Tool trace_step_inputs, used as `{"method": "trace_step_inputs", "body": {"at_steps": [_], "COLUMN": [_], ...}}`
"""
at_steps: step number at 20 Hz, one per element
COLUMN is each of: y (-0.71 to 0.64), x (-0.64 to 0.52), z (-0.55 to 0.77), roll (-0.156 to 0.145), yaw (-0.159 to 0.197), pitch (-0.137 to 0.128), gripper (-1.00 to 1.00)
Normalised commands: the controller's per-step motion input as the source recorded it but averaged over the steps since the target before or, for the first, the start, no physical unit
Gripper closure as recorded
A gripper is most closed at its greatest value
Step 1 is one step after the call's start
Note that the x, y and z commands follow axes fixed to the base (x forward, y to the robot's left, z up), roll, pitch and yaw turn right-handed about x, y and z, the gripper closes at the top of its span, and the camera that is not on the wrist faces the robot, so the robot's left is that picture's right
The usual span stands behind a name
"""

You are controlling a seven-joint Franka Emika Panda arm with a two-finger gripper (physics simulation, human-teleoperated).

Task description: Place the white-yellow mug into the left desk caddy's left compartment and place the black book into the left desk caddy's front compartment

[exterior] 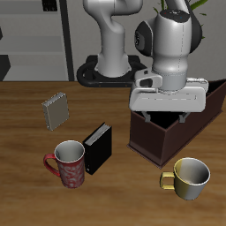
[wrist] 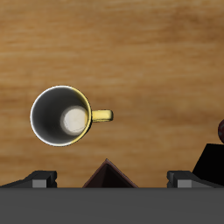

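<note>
The white-yellow mug [exterior: 190,177] stands upright near the table's front edge, its handle [wrist: 102,115] pointing towards the black book. In the wrist view the mug [wrist: 61,115] shows from above, empty. The black book [exterior: 97,147] stands upright beside the red mug; one corner of it shows in the wrist view [wrist: 213,163]. The left desk caddy [exterior: 155,140] is a dark maroon box. My gripper [exterior: 168,116] hovers above the caddy's front corner [wrist: 107,174], open and empty, with fingertips [wrist: 39,178] wide apart. The mug lies in front of it, apart.
A red patterned mug [exterior: 69,164] stands next to the black book near the front edge. A grey ribbed notebook [exterior: 56,110] stands farther back. The robot's base [exterior: 110,62] is behind the caddy.
</note>
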Motion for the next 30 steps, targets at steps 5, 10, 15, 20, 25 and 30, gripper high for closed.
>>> {"method": "trace_step_inputs", "body": {"at_steps": [5, 10, 15, 20, 25, 30], "y": [0.2, 0.1, 0.12, 0.07, 0.05, -0.01], "x": [0.1, 0.11, 0.08, 0.09, 0.02, 0.07], "z": [-0.21, -0.17, -0.23, -0.26, -0.23, -0.25], "roll": [0.028, -0.007, 0.016, 0.006, -0.005, 0.0], "yaw": [-0.008, -0.022, -0.018, -0.03, -0.027, -0.035], "pitch": [-0.014, -0.008, 0.018, 0.031, 0.02, 0.031], "gripper": [-1.0, -1.0, -1.0, -1.0, -1.0, -1.0]}}
